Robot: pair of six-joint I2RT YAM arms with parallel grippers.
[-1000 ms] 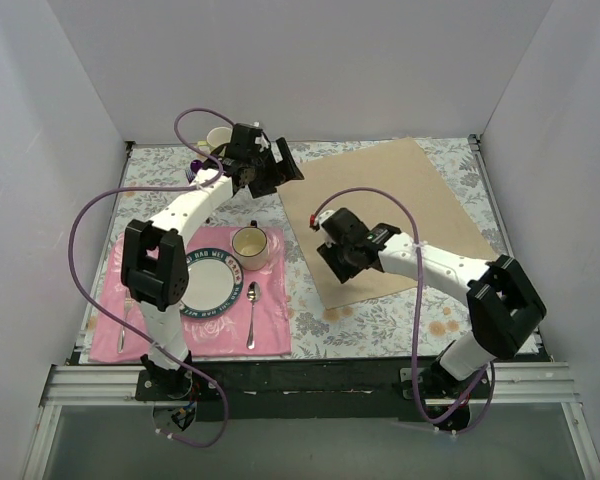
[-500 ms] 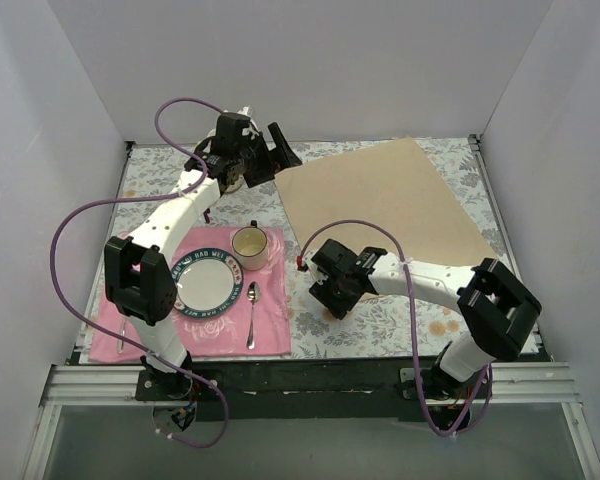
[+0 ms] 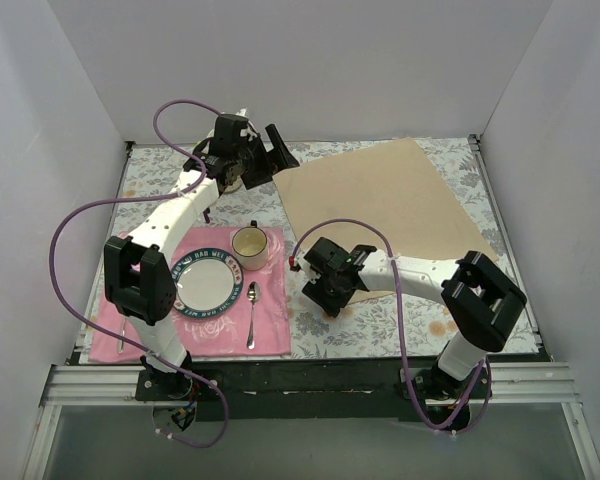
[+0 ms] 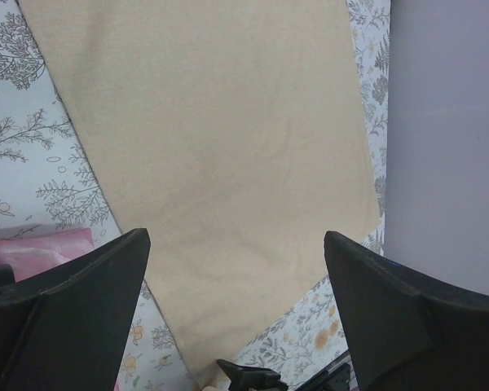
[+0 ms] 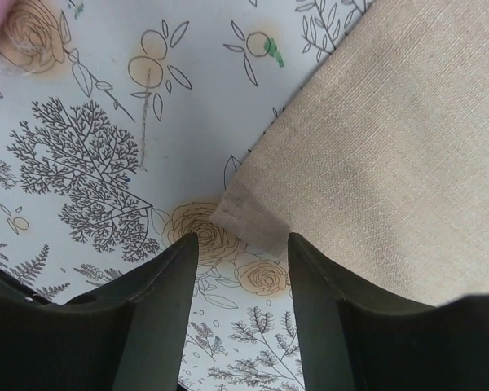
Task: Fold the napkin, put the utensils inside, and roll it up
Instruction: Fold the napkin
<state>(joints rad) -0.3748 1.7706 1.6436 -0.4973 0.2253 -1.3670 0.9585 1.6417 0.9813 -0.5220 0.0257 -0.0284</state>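
Since a second ago my right gripper [image 3: 323,292] has slid off the napkin [image 3: 380,200] to its near corner, and that cloth now lies flat toward the tabletop's far right corner. From above, the cup [image 3: 250,245] and plate [image 3: 208,283] sit on the pink placemat [image 3: 270,330] by the near left edge. What the cup holds I cannot tell. The spoon [image 3: 252,308] lies just beside the plate. Left wrist: my left gripper [image 4: 232,244] gapes wide and empty over the napkin. Right wrist: my fingers [image 5: 163,309] stand apart astride the napkin's corner, clamping nothing

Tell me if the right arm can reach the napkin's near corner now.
Probably yes: the right end effector is open right at that corner of the napkin, with only tablecloth around it.
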